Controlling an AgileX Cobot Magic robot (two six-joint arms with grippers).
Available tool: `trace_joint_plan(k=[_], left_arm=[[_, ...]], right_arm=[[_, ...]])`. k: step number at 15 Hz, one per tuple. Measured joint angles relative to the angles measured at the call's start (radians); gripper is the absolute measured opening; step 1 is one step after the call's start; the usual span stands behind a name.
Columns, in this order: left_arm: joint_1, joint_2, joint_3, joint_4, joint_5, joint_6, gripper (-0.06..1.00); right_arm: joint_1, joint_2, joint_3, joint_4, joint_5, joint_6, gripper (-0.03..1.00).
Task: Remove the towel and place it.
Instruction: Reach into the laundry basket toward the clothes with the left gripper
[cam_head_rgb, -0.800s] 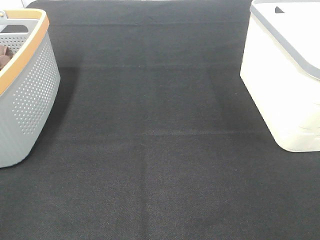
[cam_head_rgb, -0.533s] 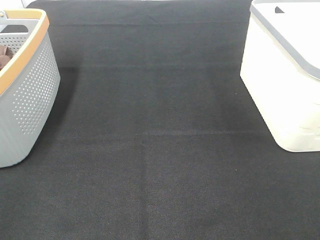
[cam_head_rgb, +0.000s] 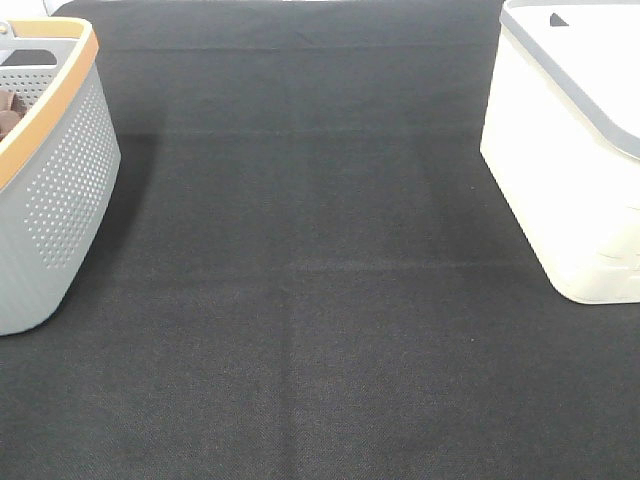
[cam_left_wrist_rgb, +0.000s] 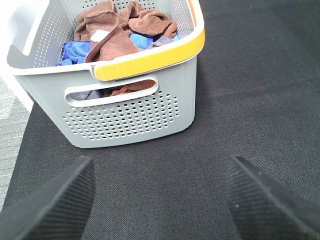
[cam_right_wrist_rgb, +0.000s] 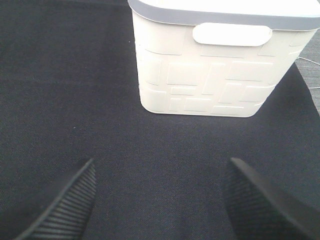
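The rust-brown towel (cam_left_wrist_rgb: 117, 31) lies crumpled inside the grey perforated basket (cam_left_wrist_rgb: 125, 112) with an orange rim, on top of blue cloths. A small white tag shows on it. In the high view a sliver of the towel (cam_head_rgb: 10, 108) shows in the basket (cam_head_rgb: 60, 190) at the far left. My left gripper (cam_left_wrist_rgb: 159, 200) is open and empty, a short way in front of the basket over the black mat. My right gripper (cam_right_wrist_rgb: 159, 200) is open and empty, in front of the white bin (cam_right_wrist_rgb: 215, 65). Neither gripper shows in the high view.
The white bin (cam_head_rgb: 570, 150) with a grey rim stands at the right of the black mat (cam_head_rgb: 320, 300). Blue cloths (cam_left_wrist_rgb: 75, 50) lie under the towel in the basket. A pale floor strip shows beside the mat in the left wrist view.
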Motion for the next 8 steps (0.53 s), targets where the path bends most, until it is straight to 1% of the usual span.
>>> trace_joint_plan(k=[8], left_arm=[[0.000,0.000,0.000,0.000,0.000,0.000,0.70]], right_arm=[[0.000,0.000,0.000,0.000,0.000,0.000,0.68]])
